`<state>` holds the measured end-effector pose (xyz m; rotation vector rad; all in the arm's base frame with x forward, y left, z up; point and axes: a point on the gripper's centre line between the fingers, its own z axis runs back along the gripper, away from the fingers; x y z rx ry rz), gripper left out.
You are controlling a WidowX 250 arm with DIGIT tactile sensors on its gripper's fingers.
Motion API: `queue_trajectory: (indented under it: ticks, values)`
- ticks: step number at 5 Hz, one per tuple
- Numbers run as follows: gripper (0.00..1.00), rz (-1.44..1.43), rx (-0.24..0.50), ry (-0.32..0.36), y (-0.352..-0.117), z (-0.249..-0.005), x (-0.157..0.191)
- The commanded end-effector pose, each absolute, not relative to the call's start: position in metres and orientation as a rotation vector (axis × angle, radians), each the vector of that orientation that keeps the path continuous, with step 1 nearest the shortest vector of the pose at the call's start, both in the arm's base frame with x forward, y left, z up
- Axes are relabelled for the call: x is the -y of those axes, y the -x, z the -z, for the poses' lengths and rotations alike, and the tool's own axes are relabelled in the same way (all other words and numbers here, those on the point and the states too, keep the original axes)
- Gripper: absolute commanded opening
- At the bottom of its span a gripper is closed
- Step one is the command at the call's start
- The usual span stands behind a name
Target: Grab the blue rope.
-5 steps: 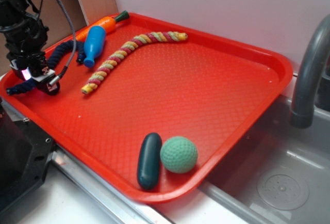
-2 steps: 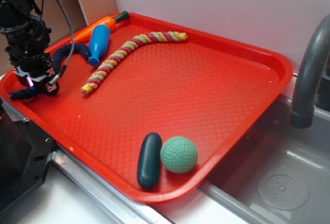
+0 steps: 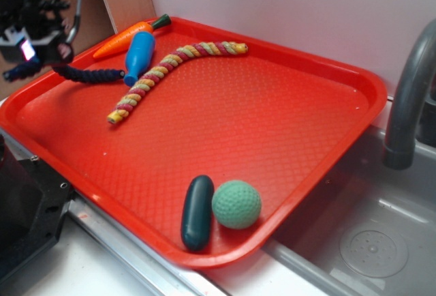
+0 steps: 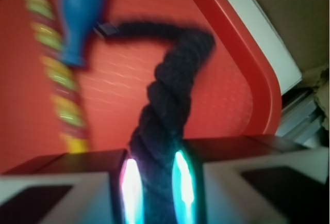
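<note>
Lift step: claw (image 4: 154,182) is pinching the blue rope (image 4: 167,95) between its lit pads, holding it above the red tray (image 3: 286,139) at the far-left corner; the free end is trailing toward the blue pin (image 3: 138,57). Next move calls for raising further without slip.
</note>
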<state>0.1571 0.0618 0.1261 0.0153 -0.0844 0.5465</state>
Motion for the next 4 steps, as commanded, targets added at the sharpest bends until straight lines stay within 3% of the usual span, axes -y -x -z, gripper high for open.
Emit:
queue_trajectory:
  ticks: [1,2,4]
  values:
    - [0.00,-0.317,0.182,0.079,-0.173,-0.237,-0.012]
    - [0.00,-0.127,0.211,0.024,-0.178,-0.260,0.013]
    - [0.00,-0.045,0.233,0.060,-0.183,-0.253,0.011]
